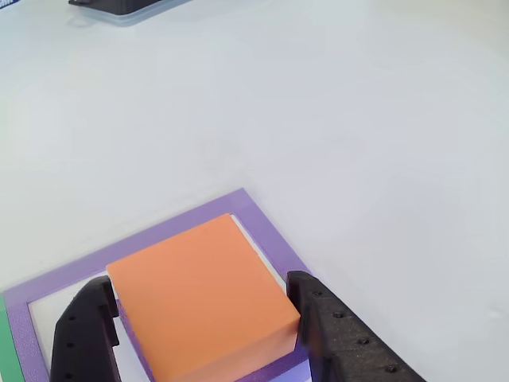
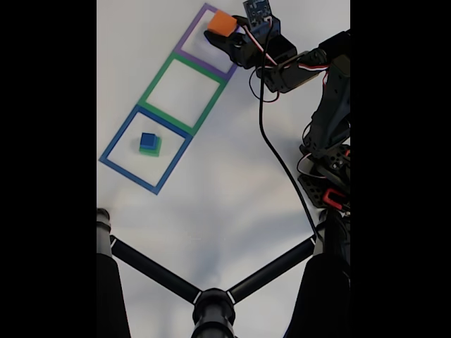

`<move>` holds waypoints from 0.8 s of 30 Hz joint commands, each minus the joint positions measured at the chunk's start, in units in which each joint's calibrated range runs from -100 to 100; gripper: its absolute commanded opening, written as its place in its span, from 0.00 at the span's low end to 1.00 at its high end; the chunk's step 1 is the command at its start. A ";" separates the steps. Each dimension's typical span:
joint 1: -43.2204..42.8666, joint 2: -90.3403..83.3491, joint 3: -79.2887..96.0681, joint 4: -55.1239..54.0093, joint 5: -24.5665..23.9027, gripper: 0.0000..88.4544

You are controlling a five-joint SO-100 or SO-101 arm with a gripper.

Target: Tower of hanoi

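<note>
tool (image 1: 203, 322) jaws flanking orange block (image 1: 199, 290), slightly apart

We count three square outlines on the white table (image 2: 232, 211) in the fixed view, set in one diagonal row: one purple square (image 2: 184, 51) at the far end, one green square (image 2: 161, 74) in the middle, one blue square (image 2: 116, 148) at the near left. We count four blocks: one orange block (image 2: 223, 23) above one purple block at the purple square, plus one blue block (image 2: 148, 140) stacked on one green block (image 2: 151, 150) inside the blue square. We count one arm (image 2: 331, 113) with one gripper (image 1: 199, 310), which has two black fingers (image 1: 83, 334). One black tripod stand (image 2: 211, 306) with two struts sits at the near edge.
</note>
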 commanded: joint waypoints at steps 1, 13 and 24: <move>-1.09 -0.69 -1.85 -1.37 0.00 0.22; -1.55 -1.57 -1.95 0.09 0.00 0.16; -3.83 -17.43 -3.49 21.62 0.00 0.14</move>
